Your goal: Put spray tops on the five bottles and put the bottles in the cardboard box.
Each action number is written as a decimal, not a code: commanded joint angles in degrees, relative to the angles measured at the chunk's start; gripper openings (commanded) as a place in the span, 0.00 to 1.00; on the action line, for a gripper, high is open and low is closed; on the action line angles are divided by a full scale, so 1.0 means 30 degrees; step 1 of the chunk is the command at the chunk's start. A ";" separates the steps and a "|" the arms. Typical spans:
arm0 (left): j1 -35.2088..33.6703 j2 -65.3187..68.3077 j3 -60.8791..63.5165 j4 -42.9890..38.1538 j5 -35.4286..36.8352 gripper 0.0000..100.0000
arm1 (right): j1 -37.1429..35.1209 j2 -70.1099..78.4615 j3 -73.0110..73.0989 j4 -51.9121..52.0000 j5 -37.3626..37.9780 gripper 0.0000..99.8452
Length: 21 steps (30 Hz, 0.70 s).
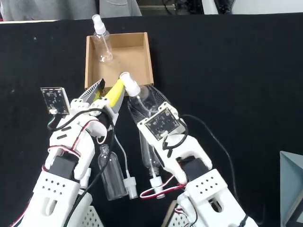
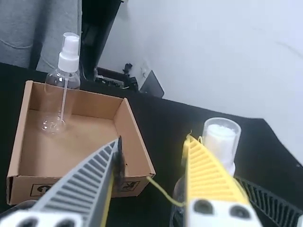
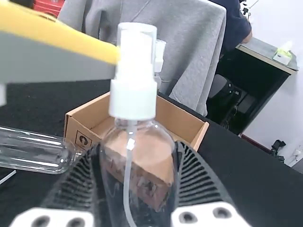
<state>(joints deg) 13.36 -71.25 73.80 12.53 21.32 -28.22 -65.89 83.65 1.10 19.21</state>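
While the right gripper [image 1: 142, 96] clamped a spray bottle [image 1: 147, 100] at the near wall of the cardboard box [image 1: 89, 61], long axis and spray top [image 1: 129, 85] aimed boxward, the left gripper [image 1: 105, 92] stood partly open beside it

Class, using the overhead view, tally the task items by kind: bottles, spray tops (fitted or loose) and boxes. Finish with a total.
Bottles: 4
Spray tops: 4
Cardboard box: 1
Total: 9
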 commanded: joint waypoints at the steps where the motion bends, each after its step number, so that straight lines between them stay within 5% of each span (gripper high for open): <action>1: 0.0952 0.0059 -0.0073 -0.0147 -0.0996 0.20 | 0.0352 -0.0806 -0.0220 -0.0469 -0.0147 0.01; 21: 0.2535 -0.0147 -0.0220 0.1348 -0.2549 0.20 | 0.0410 -0.0777 -0.0190 -0.0440 -0.0029 0.01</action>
<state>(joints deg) 17.76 -71.52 73.45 15.34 14.90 -26.99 -65.89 84.70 1.10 19.21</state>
